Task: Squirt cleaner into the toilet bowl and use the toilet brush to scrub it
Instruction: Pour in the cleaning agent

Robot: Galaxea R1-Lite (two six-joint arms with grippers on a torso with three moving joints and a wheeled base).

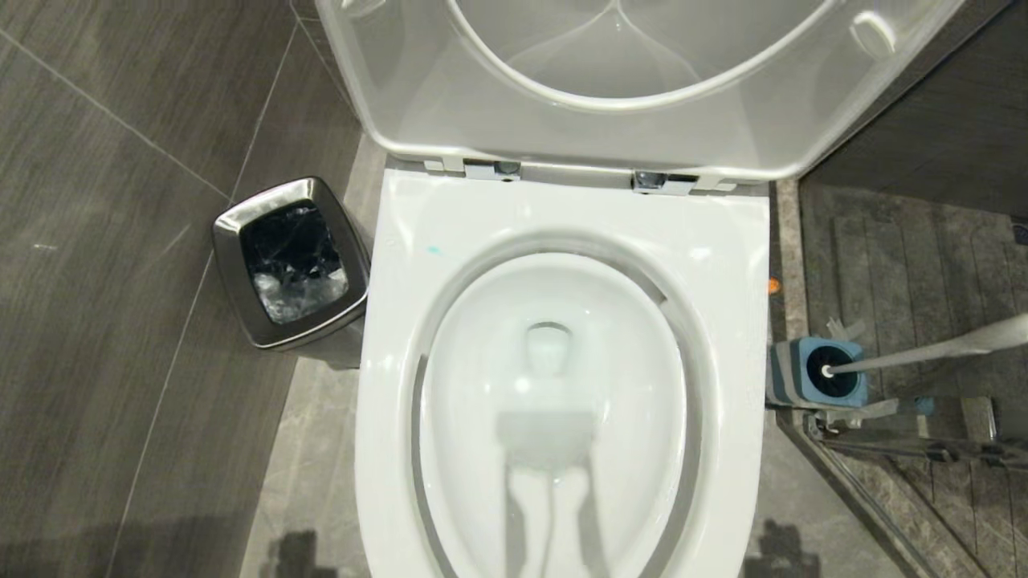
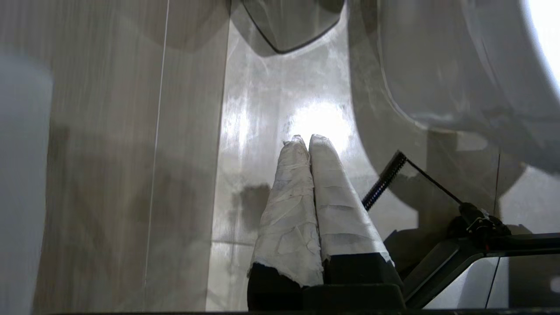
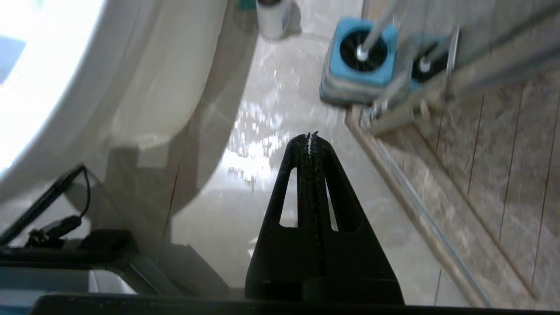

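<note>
Slim white plastic toilet brush stands in its squat blue square holder, well apart from the black right gripper, fingers pressed together, empty. Tape-wrapped left gripper likewise closed, empty, beside the glossy white ceramic toilet bowl.

Neither arm shows in the head view. The left gripper hangs low, pointing down toward the floor, its two tape-wrapped fingers pressed together with nothing between them. The right gripper also points at the floor, its black fingers closed tip to tip and empty. Both arms seem parked at the robot's sides.
</note>
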